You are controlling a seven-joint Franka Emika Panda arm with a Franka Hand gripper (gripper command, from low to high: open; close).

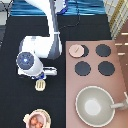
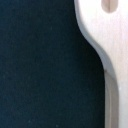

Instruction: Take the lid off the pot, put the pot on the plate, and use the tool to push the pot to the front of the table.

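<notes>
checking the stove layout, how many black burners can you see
4 on the stove: three bare, one under the lid. The gripper is above the tool.

Black table [image 1: 12, 65] under gripper [image 1: 42, 79]: tool [image 1: 40, 85], plate [image 1: 31, 117], stove [image 1: 95, 75].

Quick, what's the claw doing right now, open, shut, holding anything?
Claw: directly over the tool on the table; whether it grips it cannot be told.

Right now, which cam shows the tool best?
Wrist view: the tool is along the right side of the frame against the black table, showing a slot and the neck into its handle. The exterior view shows only its slotted head poking out just below the gripper.
</notes>
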